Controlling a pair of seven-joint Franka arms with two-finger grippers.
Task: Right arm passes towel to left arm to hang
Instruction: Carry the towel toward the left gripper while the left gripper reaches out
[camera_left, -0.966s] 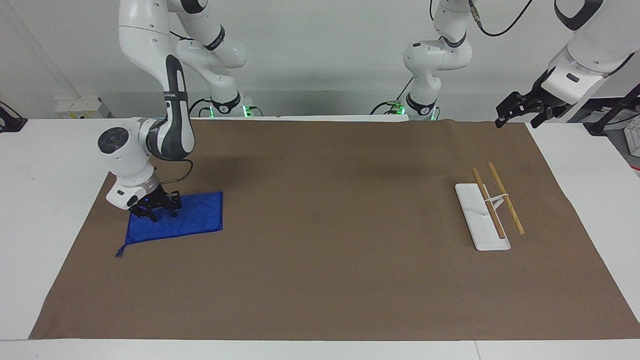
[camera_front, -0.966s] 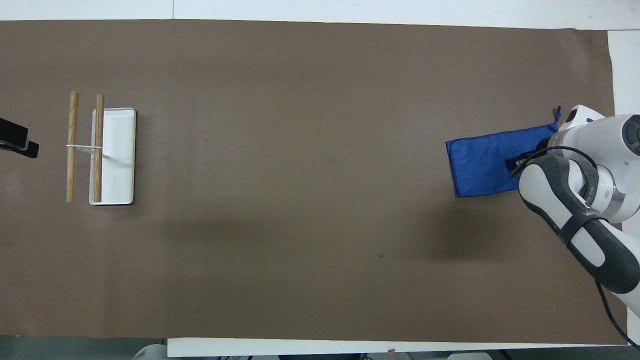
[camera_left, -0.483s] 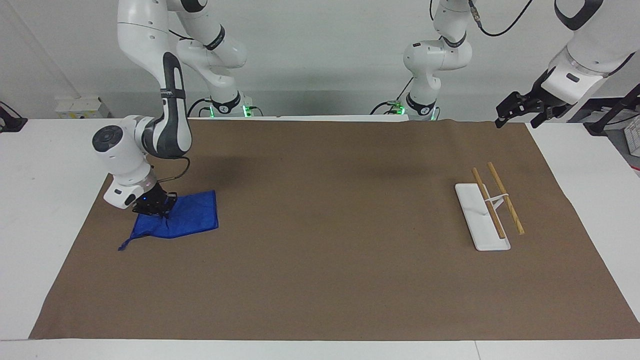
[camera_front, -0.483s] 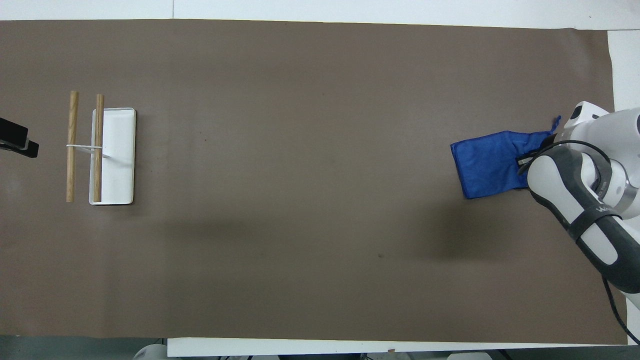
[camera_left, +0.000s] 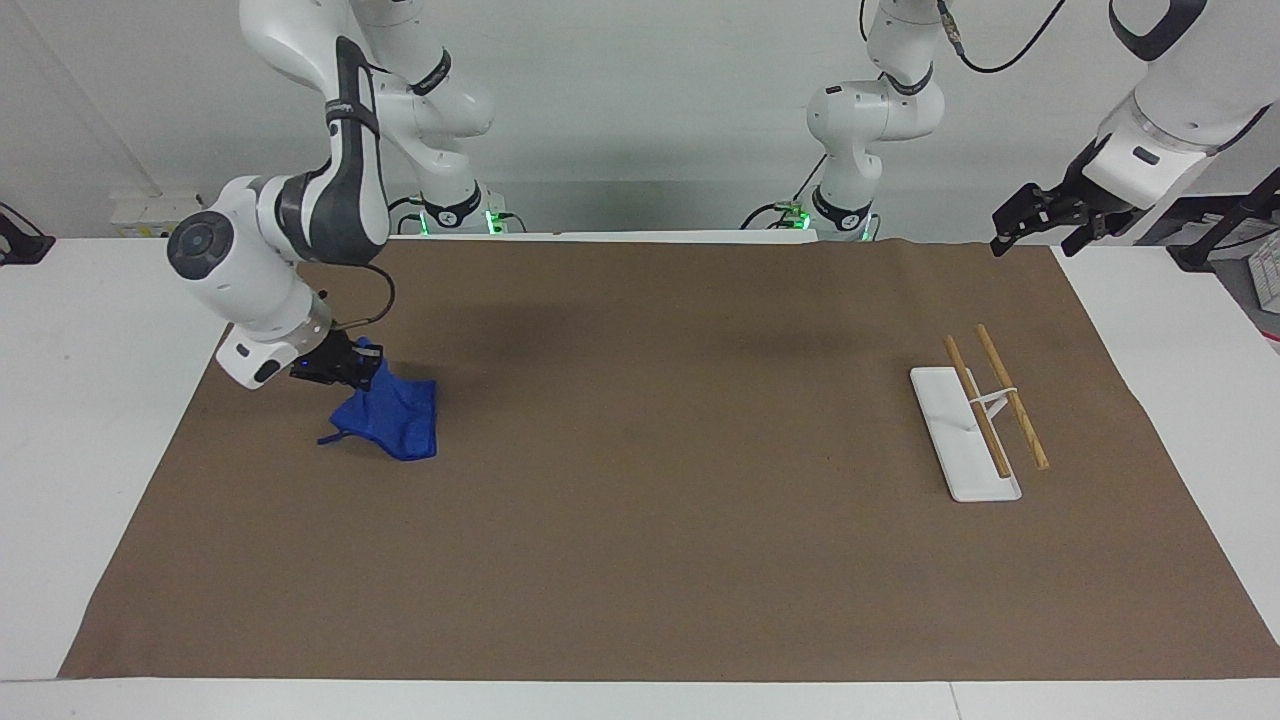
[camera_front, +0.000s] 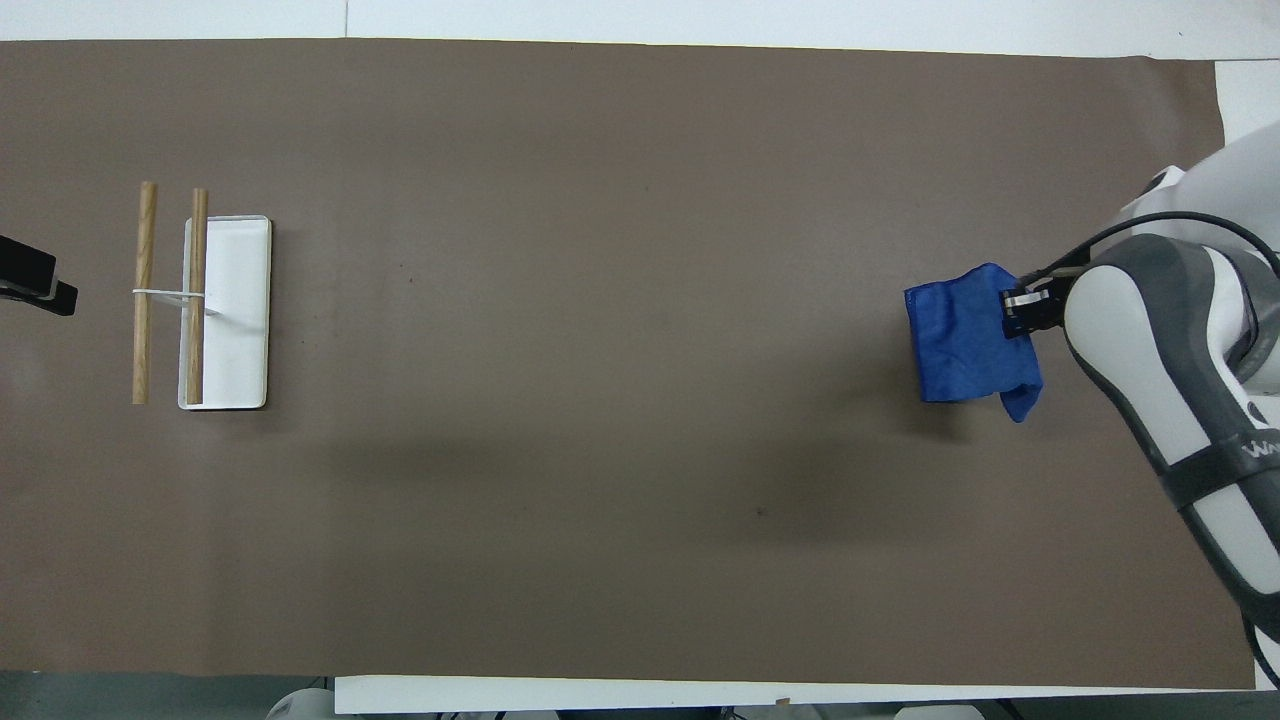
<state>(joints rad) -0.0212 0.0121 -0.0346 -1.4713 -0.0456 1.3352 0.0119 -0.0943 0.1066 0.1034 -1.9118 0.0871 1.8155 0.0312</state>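
The right arm's gripper (camera_left: 345, 368) is shut on one edge of the royal-blue towel (camera_left: 395, 420) and holds it up over the brown mat at the right arm's end of the table. The towel hangs bunched from the gripper, its lower end touching or just above the mat. In the overhead view the right gripper (camera_front: 1020, 310) sits at the towel's (camera_front: 960, 340) edge. The left arm's gripper (camera_left: 1040, 215) waits in the air past the mat's corner at the left arm's end; its tip shows in the overhead view (camera_front: 35, 285).
A white rack base (camera_left: 965, 435) with two wooden bars (camera_left: 1012, 398) stands on the brown mat (camera_left: 650, 500) at the left arm's end; it also shows in the overhead view (camera_front: 228, 310).
The right gripper closed on the towel, which lay flat on the mat, and lifted it. It has risen and moved toward the table's middle; the towel now hangs bunched. The left arm has not moved.
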